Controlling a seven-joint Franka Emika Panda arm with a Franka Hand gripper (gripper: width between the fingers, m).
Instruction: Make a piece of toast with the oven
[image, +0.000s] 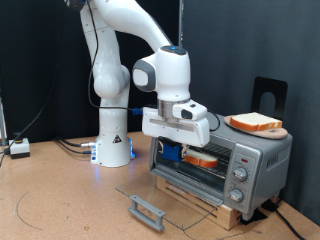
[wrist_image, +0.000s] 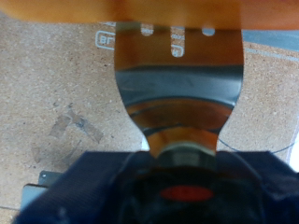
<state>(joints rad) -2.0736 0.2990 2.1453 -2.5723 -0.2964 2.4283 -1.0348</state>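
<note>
One spare slice (image: 256, 123) atop oven (image: 245, 160)

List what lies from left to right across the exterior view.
White box → robot base → door handle → gripper at the oven mouth → toast inside the oven → second slice on the board atop it.

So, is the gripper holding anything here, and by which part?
A metal spatula, gripped at its narrow handle end between the fingers; its slotted blade points away.
</note>
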